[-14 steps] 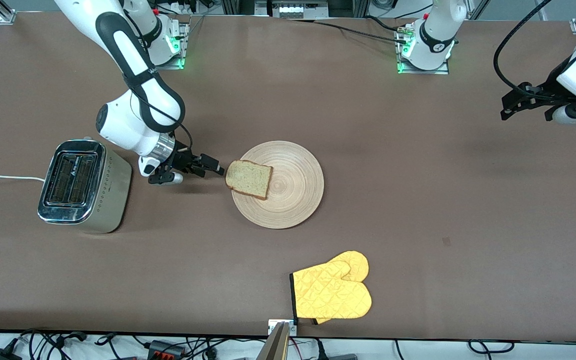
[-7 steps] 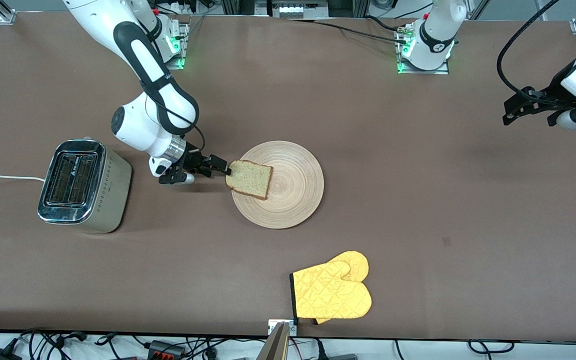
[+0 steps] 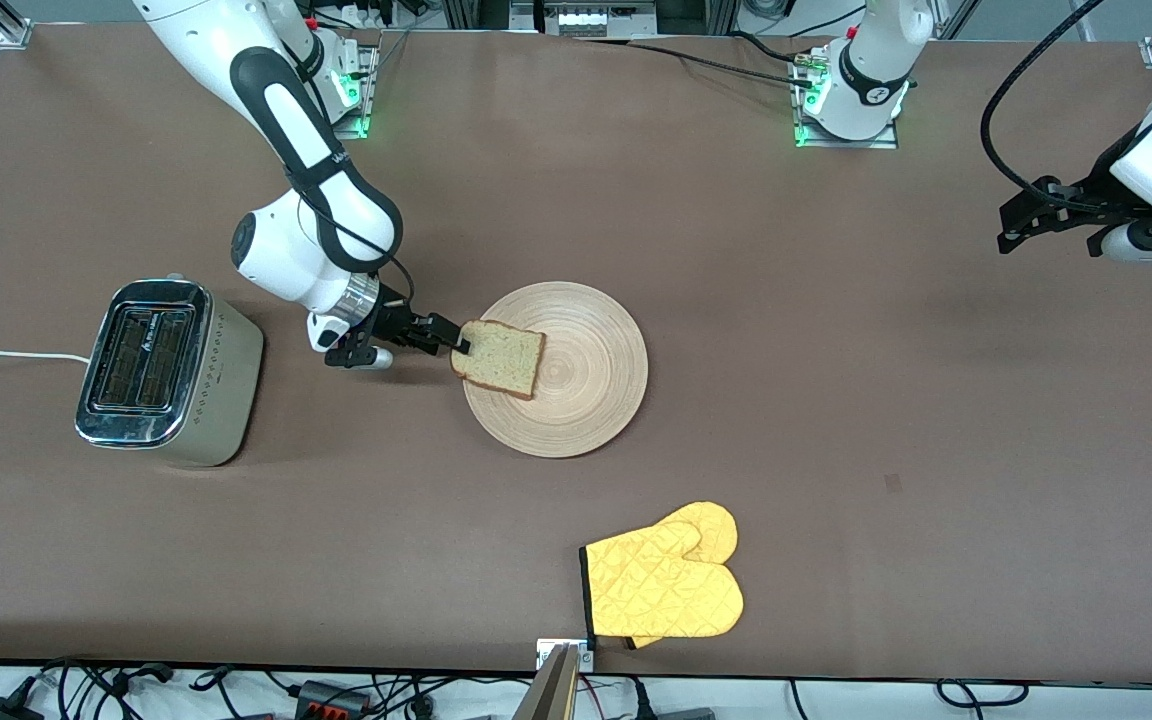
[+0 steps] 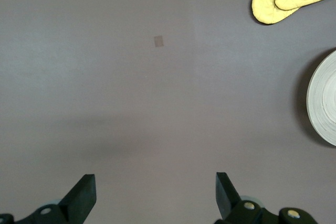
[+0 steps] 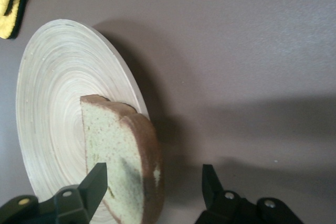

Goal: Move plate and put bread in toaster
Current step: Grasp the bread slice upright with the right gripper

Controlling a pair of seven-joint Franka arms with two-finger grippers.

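Observation:
The bread [image 3: 501,356] lies on the round light-wood plate [image 3: 586,400], at the plate's edge toward the right arm's end of the table. My right gripper [image 3: 456,340] is open, low at that edge, its fingers straddling the bread's crust end. In the right wrist view the bread [image 5: 123,156] sits between the fingertips [image 5: 98,178], with the plate [image 5: 58,103] under it. The silver toaster [image 3: 164,370] stands at the right arm's end of the table with empty slots. My left gripper [image 3: 1021,218] is open and waits high at the left arm's end of the table; it also shows in the left wrist view [image 4: 156,195].
A yellow oven mitt [image 3: 664,585] lies near the table edge nearest the front camera, nearer to the camera than the plate. The toaster's white cord [image 3: 6,355] runs off the right arm's end. A small mark [image 3: 893,483] is on the tabletop.
My right gripper has moved from beside the plate toward the bread, and its fingers now reach around the crust end. The left arm shifted slightly.

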